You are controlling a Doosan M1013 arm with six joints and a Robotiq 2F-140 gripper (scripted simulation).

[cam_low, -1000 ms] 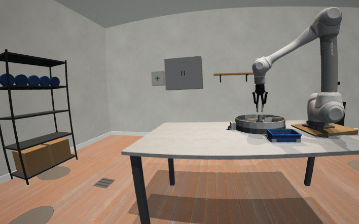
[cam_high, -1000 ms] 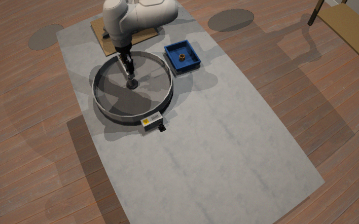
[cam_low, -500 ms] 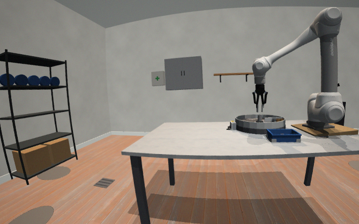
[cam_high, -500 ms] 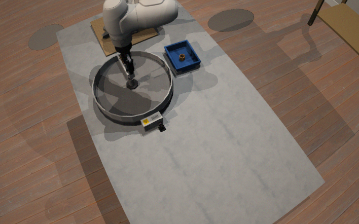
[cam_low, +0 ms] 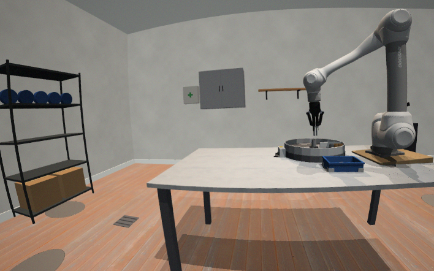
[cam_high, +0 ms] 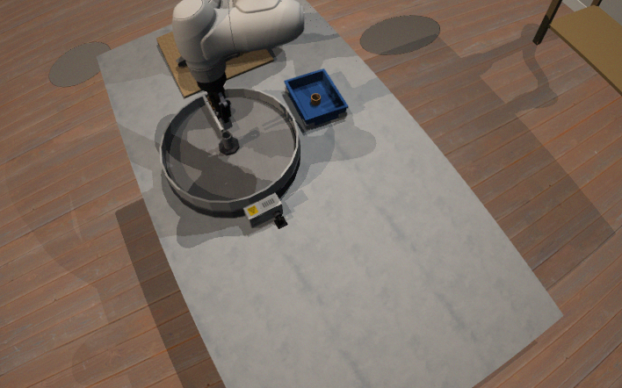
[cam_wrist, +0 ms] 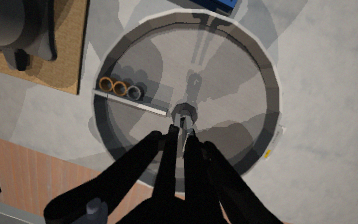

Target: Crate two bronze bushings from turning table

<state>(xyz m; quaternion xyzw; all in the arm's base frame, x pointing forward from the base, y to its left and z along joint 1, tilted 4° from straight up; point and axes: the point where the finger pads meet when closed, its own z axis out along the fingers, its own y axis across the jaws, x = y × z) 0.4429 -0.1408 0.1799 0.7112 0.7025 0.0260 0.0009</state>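
1. Nearest the lens, the gripper (cam_high: pixel 226 120) (cam_low: pixel 315 134) (cam_wrist: pixel 181 121) is drawn narrow, nothing between its fingers, hanging over the hub (cam_high: pixel 228 146) (cam_low: pixel 314 144) (cam_wrist: pixel 191 111). Drop straight down here and the tips could knock that post!
2. Out along the pale bar (cam_high: pixel 213 113) (cam_wrist: pixel 136 104), a tight row by the rim: grey bushing (cam_wrist: pixel 134 86) nearest the hub, then the inner bronze bushing (cam_wrist: pixel 120 82), then the outer bronze bushing (cam_wrist: pixel 106 77). Spread wide for either bronze and a finger may shove its neighbour or catch the bar. Pick by position alone and the grey one could go by mistake!
3. Around them, the turning table (cam_high: pixel 298 144) (cam_low: pixel 300 154) (cam_wrist: pixel 276 100). I can't tell whether it's spinning; if it is, a late close could pinch air or tip a bushing.
4. Beyond the rim, the blue crate (cam_high: pixel 327 117) (cam_low: pixel 343 165) (cam_wrist: pixel 226 4), one bronze bushing (cam_high: pixel 314 104) already inside, near the middle. One more wanted, I judge! Release high or right above that one and both could roll, ruining the finish. Low, gentle, beside it, and no third bronze.
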